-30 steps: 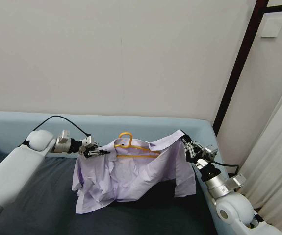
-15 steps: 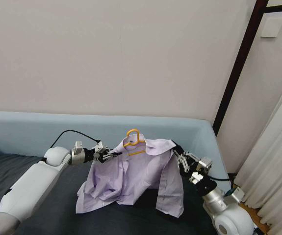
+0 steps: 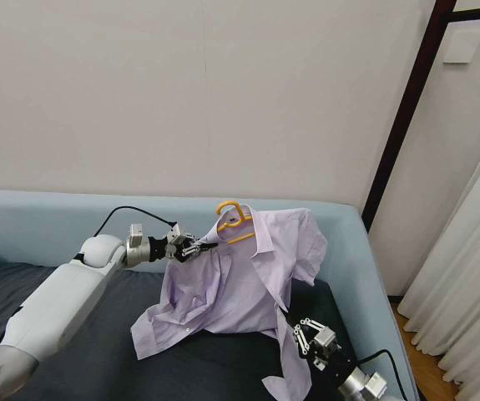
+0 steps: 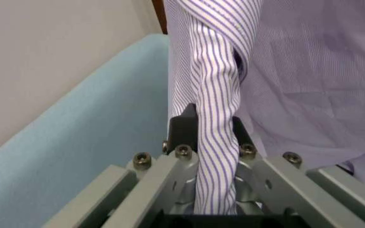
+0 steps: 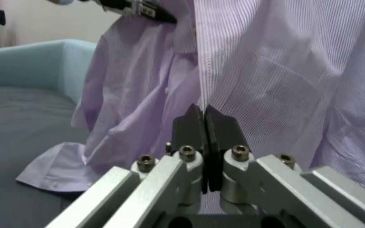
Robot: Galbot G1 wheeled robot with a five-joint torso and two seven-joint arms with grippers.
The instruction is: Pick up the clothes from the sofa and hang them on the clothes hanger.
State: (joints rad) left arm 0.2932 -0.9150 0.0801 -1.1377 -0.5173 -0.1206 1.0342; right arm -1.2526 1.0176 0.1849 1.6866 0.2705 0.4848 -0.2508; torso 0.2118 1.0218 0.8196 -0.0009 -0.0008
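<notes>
Status of both arms and the garment:

1. My left gripper is extended over the sofa, level with the top of its light blue backrest. Its jaws are clamped on a rolled fold of the shirt. In the left wrist view the striped cloth passes between the two black fingers and rises out above them.

2. The shirt (pale lavender with fine stripes) is raised off the sofa at its upper part. Its collar sits around a yellow hanger, whose hook stands out above the collar against the backrest. The body of the shirt falls down and to my left, and the lower hem lies crumpled on the dark seat cushion.

3. My right gripper is low at my right side, just above the seat cushion and at the shirt's hanging front panel. Its jaws are pressed together. In the right wrist view the front edge of the shirt runs straight down into the seam between them, so they are pinching that edge.

4. In the head view that front panel hangs from the hanger side down past the right gripper
</notes>
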